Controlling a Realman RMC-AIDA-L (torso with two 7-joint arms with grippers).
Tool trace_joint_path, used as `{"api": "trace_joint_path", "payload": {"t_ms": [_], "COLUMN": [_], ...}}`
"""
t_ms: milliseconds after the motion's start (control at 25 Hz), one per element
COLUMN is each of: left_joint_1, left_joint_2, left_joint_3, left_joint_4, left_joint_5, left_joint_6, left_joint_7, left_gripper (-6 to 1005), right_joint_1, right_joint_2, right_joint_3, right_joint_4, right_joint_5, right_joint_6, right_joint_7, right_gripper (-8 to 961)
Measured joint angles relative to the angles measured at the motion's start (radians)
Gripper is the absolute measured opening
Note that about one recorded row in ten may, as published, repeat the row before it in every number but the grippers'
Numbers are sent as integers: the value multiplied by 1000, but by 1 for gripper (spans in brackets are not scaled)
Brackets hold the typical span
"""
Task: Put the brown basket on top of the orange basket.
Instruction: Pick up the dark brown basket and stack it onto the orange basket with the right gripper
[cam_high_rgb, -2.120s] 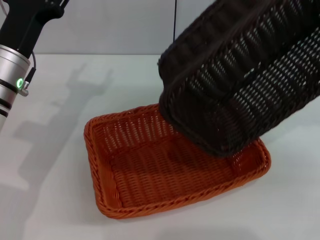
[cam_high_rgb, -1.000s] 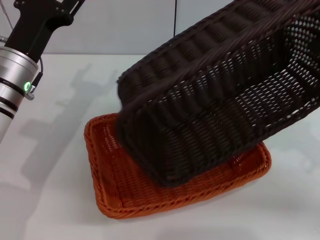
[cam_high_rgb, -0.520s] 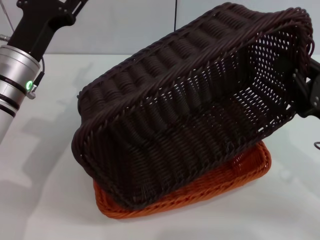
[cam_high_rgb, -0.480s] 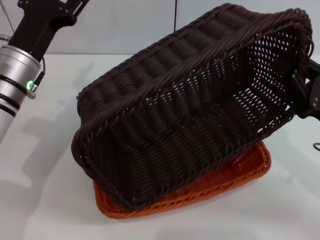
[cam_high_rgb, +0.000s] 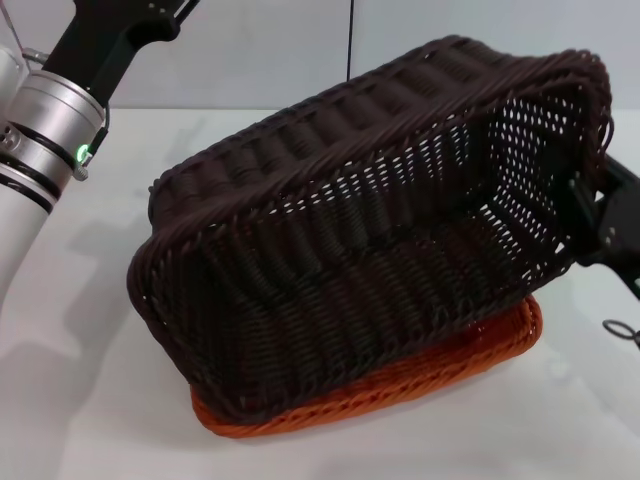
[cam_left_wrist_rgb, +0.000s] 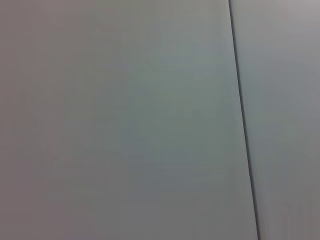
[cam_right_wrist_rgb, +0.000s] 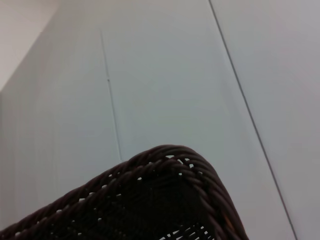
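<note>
The brown basket (cam_high_rgb: 370, 250) lies tilted over the orange basket (cam_high_rgb: 440, 365). Its left end is low over the orange rim and its right end is raised. Only the orange basket's front rim and right corner show beneath it. My right gripper (cam_high_rgb: 592, 218) holds the brown basket's raised right wall at the right edge of the head view, shut on the weave. The right wrist view shows just a corner of the brown basket's braided rim (cam_right_wrist_rgb: 170, 165) against the wall. My left arm (cam_high_rgb: 50, 110) is raised at the upper left, with its gripper out of view.
The orange basket sits on a white table (cam_high_rgb: 80, 420) with bare surface to the left and front. A pale wall with a dark vertical seam (cam_high_rgb: 351, 40) stands behind. The left wrist view shows only that wall.
The brown basket has swung down and to the left, and now covers nearly all of the orange basket. The left arm has shifted slightly right.
</note>
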Motion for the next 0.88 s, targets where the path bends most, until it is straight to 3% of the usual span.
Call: {"api": "trace_joint_path", "payload": {"t_ms": [880], "left_joint_1": [-40], "left_joint_2": [-5], "left_joint_3": [1], "left_joint_4": [-2], "left_joint_5": [0], "left_joint_6": [-57], "left_joint_7": [58], "left_gripper": [842], "right_joint_1": [-91], "right_joint_2": [-3], "right_joint_3": [-3], "right_joint_4": [-12], "right_joint_5": [-113], "right_joint_6": [71], "right_joint_7": [77], "right_gripper": [200]}}
